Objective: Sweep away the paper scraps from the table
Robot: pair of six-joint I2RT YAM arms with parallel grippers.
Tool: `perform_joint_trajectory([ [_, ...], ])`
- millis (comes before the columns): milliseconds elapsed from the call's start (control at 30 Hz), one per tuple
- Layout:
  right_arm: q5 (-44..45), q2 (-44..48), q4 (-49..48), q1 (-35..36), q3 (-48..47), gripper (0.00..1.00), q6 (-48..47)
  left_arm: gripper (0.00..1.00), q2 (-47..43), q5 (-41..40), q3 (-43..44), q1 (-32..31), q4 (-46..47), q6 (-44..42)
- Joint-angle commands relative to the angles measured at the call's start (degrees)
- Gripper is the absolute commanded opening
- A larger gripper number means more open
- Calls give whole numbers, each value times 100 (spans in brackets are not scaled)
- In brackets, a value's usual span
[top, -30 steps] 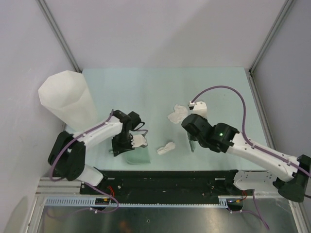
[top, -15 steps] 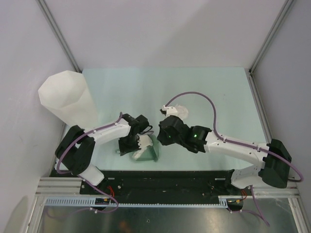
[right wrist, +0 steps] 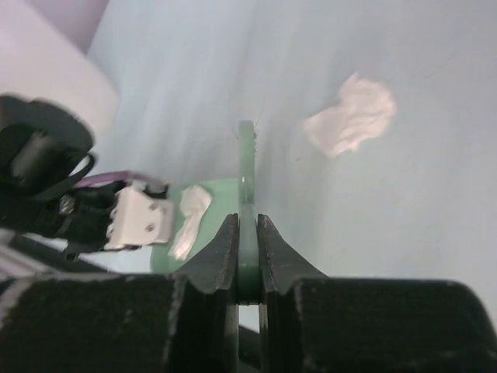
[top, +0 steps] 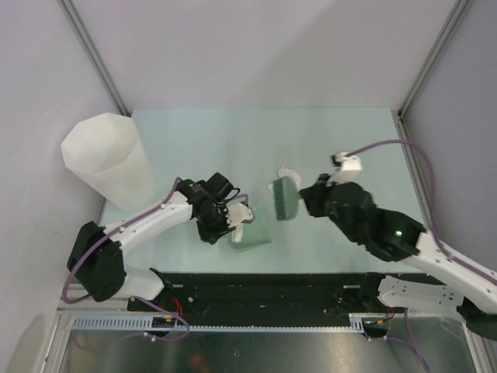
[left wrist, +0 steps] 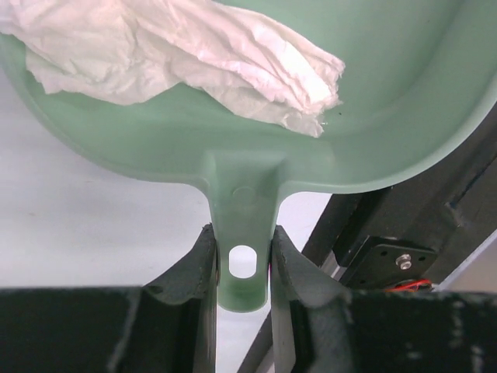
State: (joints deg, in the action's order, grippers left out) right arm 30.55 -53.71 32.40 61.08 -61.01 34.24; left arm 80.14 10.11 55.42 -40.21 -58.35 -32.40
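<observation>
One big, flat, pale mint-green table with a black strip along its near edge is lying under everything. A tall, see-through white bin with flat sides is standing upright on the left side of the table.

The left arm is reaching in from the near left. The right arm is reaching in from the near right. Both are pointing toward the middle of the table.

The left gripper is squeezing the flat handle of a small, darker green plastic dustpan. In the left wrist view the two black fingers are pressing on both sides of the handle. The dustpan is sitting near the front edge of the table. I cannot tell if it is touching the table.

The right gripper is pinching the thin handle of a small green brush. In the right wrist view its jaws are closing tight on that thin green handle. The brush is just beside the dustpan, on its right.

One crumpled white paper scrap in the dustpan is lying spread out inside the pan. One more crumpled white paper scrap on the table is lying alone on the bare top. It is past the brush and a little to its right, not touching it. From above, only a small bit of it is peeking out behind the brush's far end.
</observation>
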Motion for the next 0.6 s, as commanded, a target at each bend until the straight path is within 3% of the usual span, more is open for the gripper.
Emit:
perform_joint_trajectory([
  [0,1058,816,819,-367,-271,0,-189,0,-621,474,662,127,122,226],
  [167,1252,1284,1329,-693,-288,0,-242,0,-859,949,1977,985,-456,305],
  [333,1226,1311,1558,-799,-288,0,-304,0,-824,730,3551,2102,-1090,130],
  [467,1182,1241,1611,-808,-288,0,-383,0,-763,-233,4352,3183,-1494,-187],
  [567,1120,1188,1602,-808,-288,0,-400,0,-920,-1210,4582,3518,-1504,-661],
])
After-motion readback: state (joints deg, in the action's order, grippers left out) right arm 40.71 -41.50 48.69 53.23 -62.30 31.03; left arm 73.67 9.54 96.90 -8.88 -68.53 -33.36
